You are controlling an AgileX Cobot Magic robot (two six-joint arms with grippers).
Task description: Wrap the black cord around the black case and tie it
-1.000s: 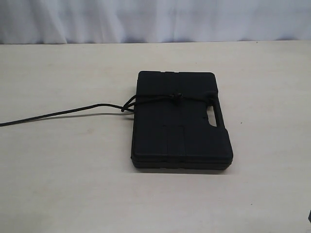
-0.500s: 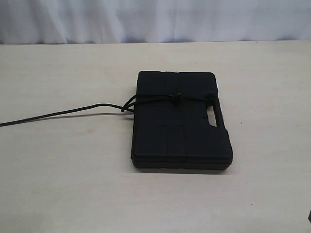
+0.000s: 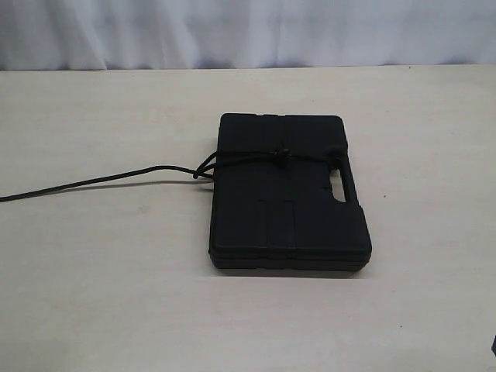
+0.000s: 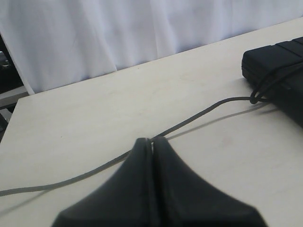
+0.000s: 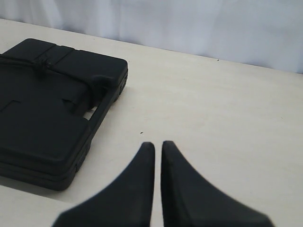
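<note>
The black case [image 3: 287, 194] lies flat near the table's middle, handle slot to the right. The black cord [image 3: 116, 180] runs round its upper half, with a small knot [image 3: 283, 153] on top and a loop at the left edge. Its long tail trails left off the picture. Neither gripper shows in the exterior view. My left gripper [image 4: 151, 140] is shut and empty; the cord [image 4: 199, 116] lies on the table beyond its tips, leading to the case [image 4: 279, 66]. My right gripper [image 5: 158, 144] is shut with a thin slit, holding nothing, well away from the case [image 5: 42, 113].
The pale wooden table [image 3: 116, 294] is backed by a white curtain [image 3: 248, 31]. A sliver of something dark [image 3: 494, 349] shows at the lower right edge of the exterior view.
</note>
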